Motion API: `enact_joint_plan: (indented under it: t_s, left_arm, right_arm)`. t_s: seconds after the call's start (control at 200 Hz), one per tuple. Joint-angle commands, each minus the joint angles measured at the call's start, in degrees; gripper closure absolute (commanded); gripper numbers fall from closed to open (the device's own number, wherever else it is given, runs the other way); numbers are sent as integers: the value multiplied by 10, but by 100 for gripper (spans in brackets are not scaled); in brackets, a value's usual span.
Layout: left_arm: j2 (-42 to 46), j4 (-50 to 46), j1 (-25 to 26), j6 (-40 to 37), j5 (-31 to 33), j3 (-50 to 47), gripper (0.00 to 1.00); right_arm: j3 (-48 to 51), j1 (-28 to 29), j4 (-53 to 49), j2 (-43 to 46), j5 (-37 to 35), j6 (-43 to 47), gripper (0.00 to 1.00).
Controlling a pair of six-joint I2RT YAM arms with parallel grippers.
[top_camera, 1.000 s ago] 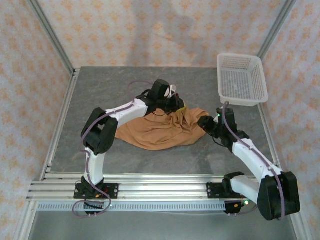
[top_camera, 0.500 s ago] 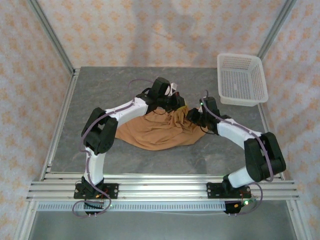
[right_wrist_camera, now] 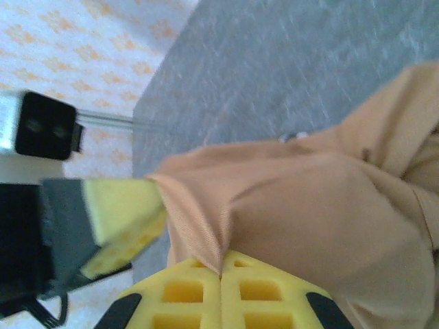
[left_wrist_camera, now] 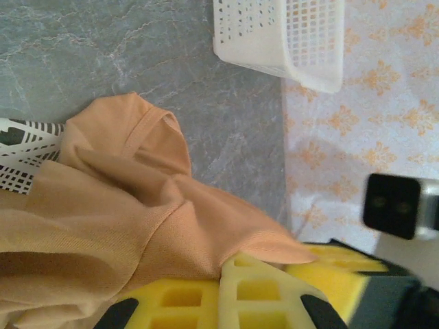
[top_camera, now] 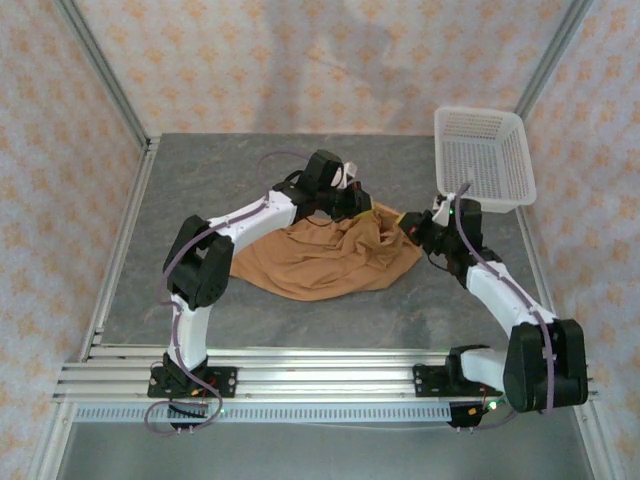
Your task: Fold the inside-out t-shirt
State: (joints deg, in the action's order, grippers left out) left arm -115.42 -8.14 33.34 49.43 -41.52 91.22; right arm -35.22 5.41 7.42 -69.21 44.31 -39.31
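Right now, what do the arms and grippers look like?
Left arm and right arm: white shells, black joints, a greyish cable looped along each. Left gripper and right gripper: black bodies, yellow fingers with a square-holed grid.

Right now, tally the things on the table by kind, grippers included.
T-shirts: 1, the inside-out t-shirt, orange-tan.
Baskets: 1, the white mesh basket.
Grippers: 2, the left gripper and the right gripper, both shut on the t-shirt.
Total: 4.

A white mesh basket (top_camera: 480,158) sits at the far right corner of the grey table (top_camera: 200,180), beside patterned walls (top_camera: 300,60).
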Motion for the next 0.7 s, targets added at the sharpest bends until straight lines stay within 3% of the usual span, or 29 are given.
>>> enact_joint_plan:
  t_s: [0.0,0.095,0.175,0.415,0.696]
  left_arm:
    - [5,-40,-1,-33,22,27,95]
    - [11,-119,12,-106,48,46,66]
    - [19,-177,27,-163,74,48,56]
    - [7,-136,49,-152,51,-12,55]
    - [-64,-90,49,-82,66,41,51]
  right_arm:
    - [22,-4,37,-36,20,-10,100]
    - [25,-4,40,-71,-10,-5,100]
    - [24,-4,62,-94,-10,-15,100]
    - [19,-4,91,-104,-10,-38,100]
    - [17,-4,69,-83,-6,-26,100]
